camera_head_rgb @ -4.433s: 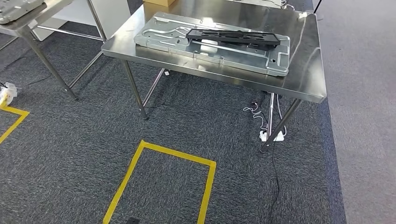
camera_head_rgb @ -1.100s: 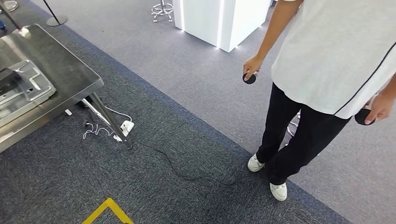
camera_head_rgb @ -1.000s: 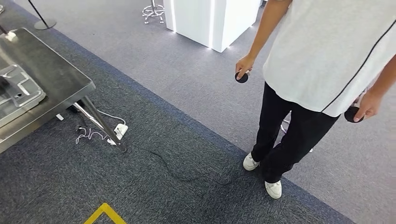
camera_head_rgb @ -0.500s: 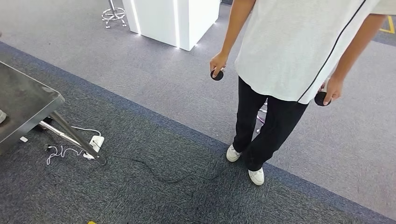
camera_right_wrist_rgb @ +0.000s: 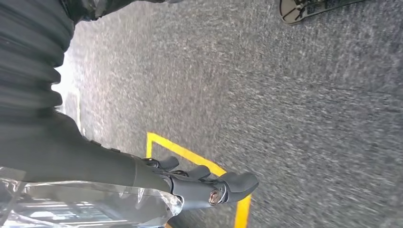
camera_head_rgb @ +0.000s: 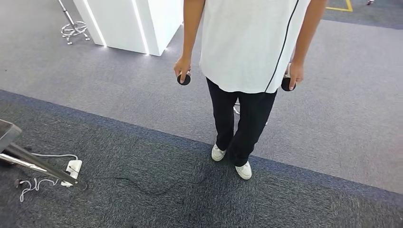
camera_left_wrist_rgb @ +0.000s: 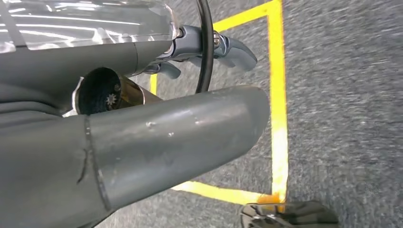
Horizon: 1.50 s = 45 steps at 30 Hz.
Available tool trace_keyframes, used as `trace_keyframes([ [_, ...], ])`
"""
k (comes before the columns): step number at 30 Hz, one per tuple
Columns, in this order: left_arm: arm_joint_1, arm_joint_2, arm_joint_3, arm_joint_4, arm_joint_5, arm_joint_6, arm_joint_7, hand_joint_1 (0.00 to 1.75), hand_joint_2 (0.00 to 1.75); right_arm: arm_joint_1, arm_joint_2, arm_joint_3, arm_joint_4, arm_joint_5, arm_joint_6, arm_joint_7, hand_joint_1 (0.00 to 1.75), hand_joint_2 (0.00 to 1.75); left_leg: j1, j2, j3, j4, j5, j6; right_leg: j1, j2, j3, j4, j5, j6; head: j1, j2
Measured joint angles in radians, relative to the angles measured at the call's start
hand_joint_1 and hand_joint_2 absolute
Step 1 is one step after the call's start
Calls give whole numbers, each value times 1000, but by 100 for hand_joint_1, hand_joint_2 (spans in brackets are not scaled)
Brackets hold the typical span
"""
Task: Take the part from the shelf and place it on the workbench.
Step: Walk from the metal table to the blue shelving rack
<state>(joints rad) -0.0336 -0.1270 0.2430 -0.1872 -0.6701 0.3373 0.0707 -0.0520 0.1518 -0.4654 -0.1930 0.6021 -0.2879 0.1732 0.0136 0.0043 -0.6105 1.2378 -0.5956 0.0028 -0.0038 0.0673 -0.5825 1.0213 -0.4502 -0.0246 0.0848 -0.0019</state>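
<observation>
Nothing of the task looks done yet: left hand (camera_left_wrist_rgb: 157, 142) and right hand (camera_right_wrist_rgb: 199, 183) hang slack and empty over carpet, with a person (camera_head_rgb: 249, 42) ahead and no shelf in view.

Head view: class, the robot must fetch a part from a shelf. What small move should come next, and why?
Probably keep turning to find the shelf: the view faces a person on grey floor, and both hands hang with nothing in them.
</observation>
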Motion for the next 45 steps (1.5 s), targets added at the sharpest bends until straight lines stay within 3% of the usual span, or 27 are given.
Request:
trace_keyframes([
  [2,0,0,1,0,-1,-2,5,0,0,0,0,0,0,4,0,0,0,175,1,-40,49,-132,73,6,0,28,-3,10,-4,6,0,0],
  [3,0,0,2,0,-1,-4,8,0,0,-1,0,0,0,5,0,0,0,175,1,-59,65,-178,91,9,-1,39,-7,14,-5,11,0,0],
  [4,-1,0,3,1,-2,-5,10,0,0,-1,0,0,0,6,0,0,0,175,0,-73,71,-199,95,12,-2,50,-12,17,-4,17,0,0],
  [6,-4,-1,3,1,-3,-7,14,0,0,2,0,0,0,7,-1,0,0,175,-3,-64,74,-208,96,22,-5,69,-18,14,0,32,0,0],
  [7,-5,-2,4,1,-3,-8,15,0,0,4,0,0,0,11,-2,0,0,175,-2,-53,77,-214,101,29,-6,63,-20,17,-1,37,1,0],
  [9,-5,-4,4,1,-3,-8,13,0,0,5,-1,0,0,24,-5,0,0,175,2,-33,82,-228,111,43,-2,15,-43,62,-32,44,3,0],
  [11,-3,-5,5,1,-4,-9,8,0,0,2,-2,1,0,40,-6,1,0,175,-1,-13,83,-232,114,49,-3,-41,-99,178,-95,49,4,0],
  [13,-2,-5,5,1,-6,-9,2,0,0,1,-2,2,0,46,-5,1,0,175,-4,4,83,-232,112,50,-9,-57,-145,274,-127,55,4,0],
  [14,-2,-5,5,1,-7,-9,-1,0,0,1,-2,3,0,48,-5,1,0,175,-4,9,83,-232,111,49,-12,-60,-143,274,-116,57,4,0],
  [15,-3,-6,5,1,-8,-10,-4,0,0,1,-2,3,0,49,-5,1,0,175,-3,13,86,-232,109,48,-14,-62,-121,234,-88,58,4,0],
  [17,-4,-8,5,1,-13,-12,-8,0,0,1,-3,3,0,51,-5,1,0,175,-5,18,91,-230,104,41,-15,-71,-45,97,-28,56,4,0],
  [19,-5,-10,5,1,-18,-13,-10,0,0,0,-4,3,0,53,-5,1,0,175,-9,21,92,-227,97,33,-12,-75,-1,11,-5,50,3,0],
  [20,-5,-10,5,1,-19,-13,-11,0,0,-1,-4,3,0,54,-5,1,0,175,-11,21,92,-225,94,34,-10,-75,3,2,-7,49,2,0],
  [23,-6,-10,5,1,-20,-13,-11,0,0,-1,-4,4,0,54,-5,1,0,175,-8,22,95,-227,92,37,-8,-72,5,1,-8,45,1,0],
  [28,-6,-11,5,1,-20,-13,-11,0,0,-1,-6,4,0,54,-5,1,0,175,-5,22,99,-235,94,25,-4,-71,5,2,-12,36,1,0],
  [33,-6,-11,5,1,-20,-14,-8,0,0,0,-6,4,0,55,-5,1,0,175,-5,22,98,-227,90,28,-7,-72,5,3,-10,36,0,0],
  [37,-7,-13,5,1,-21,-17,-3,0,0,0,-6,4,0,55,-6,1,0,175,-2,25,106,-252,116,39,-8,-71,4,10,-13,51,1,0],
  [39,-8,-15,5,1,-21,-18,-2,0,0,0,-7,4,0,55,-8,2,0,175,5,30,109,-271,132,45,-8,-69,-22,81,-69,57,2,0],
  [41,-8,-15,5,1,-22,-21,-2,0,0,1,-7,4,0,55,-8,3,0,175,5,31,98,-269,138,46,-12,-67,-67,201,-141,63,2,0],
  [42,-8,-15,5,1,-23,-22,-2,0,0,1,-7,4,0,55,-9,4,0,175,5,32,92,-266,139,45,-15,-67,-83,247,-160,66,2,0],
  [43,-8,-15,5,1,-23,-23,-2,0,0,1,-7,4,1,55,-9,4,0,175,5,33,86,-262,140,43,-19,-67,-84,261,-159,70,2,0],
  [44,-8,-15,5,1,-24,-24,-3,0,0,2,-8,4,1,55,-9,4,0,175,6,33,79,-256,141,41,-24,-68,-65,236,-139,74,2,0],
  [45,-8,-16,5,1,-24,-25,-4,0,0,2,-8,4,1,55,-10,4,0,175,8,33,73,-249,141,38,-29,-69,-30,178,-107,79,2,0],
])
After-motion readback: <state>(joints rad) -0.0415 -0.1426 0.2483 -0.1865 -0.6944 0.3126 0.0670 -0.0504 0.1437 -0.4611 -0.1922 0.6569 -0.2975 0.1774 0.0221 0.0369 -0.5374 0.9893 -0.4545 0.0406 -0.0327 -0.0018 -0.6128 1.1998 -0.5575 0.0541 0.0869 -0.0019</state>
